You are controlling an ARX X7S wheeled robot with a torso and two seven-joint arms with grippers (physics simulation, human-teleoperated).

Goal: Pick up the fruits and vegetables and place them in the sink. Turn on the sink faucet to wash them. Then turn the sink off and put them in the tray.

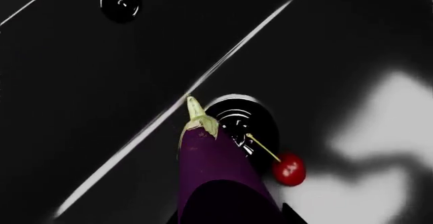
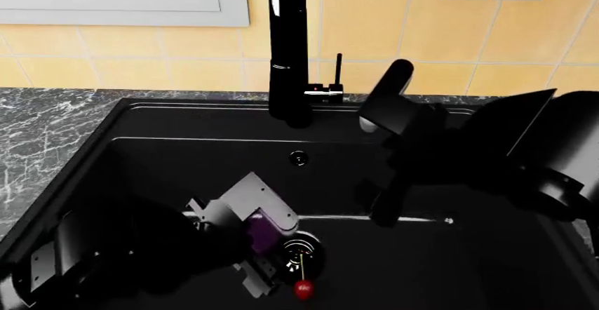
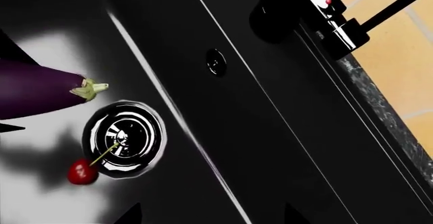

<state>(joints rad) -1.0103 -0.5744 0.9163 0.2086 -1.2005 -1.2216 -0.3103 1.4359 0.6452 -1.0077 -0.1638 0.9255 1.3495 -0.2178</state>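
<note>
Eggplant (image 1: 216,168) is gripped in the left claw (image 2: 265,243), down inside the sink (image 2: 168,156), stem end pointing at the drain (image 3: 123,138). Cherry (image 3: 81,173) sits on the sink floor, touching the drain's rim, stem lying over it. Right claw isn't clearly visible, so can't tell its state. Faucet (image 2: 288,43) stands behind the basin.

Left arm (image 2: 103,254): bulky black links, rounded. Left gripper (image 2: 266,254): light grey angular housing, dark grey fingers. Right arm (image 2: 524,149): glossy black shells, cylindrical black forearm, pale end cap.
</note>
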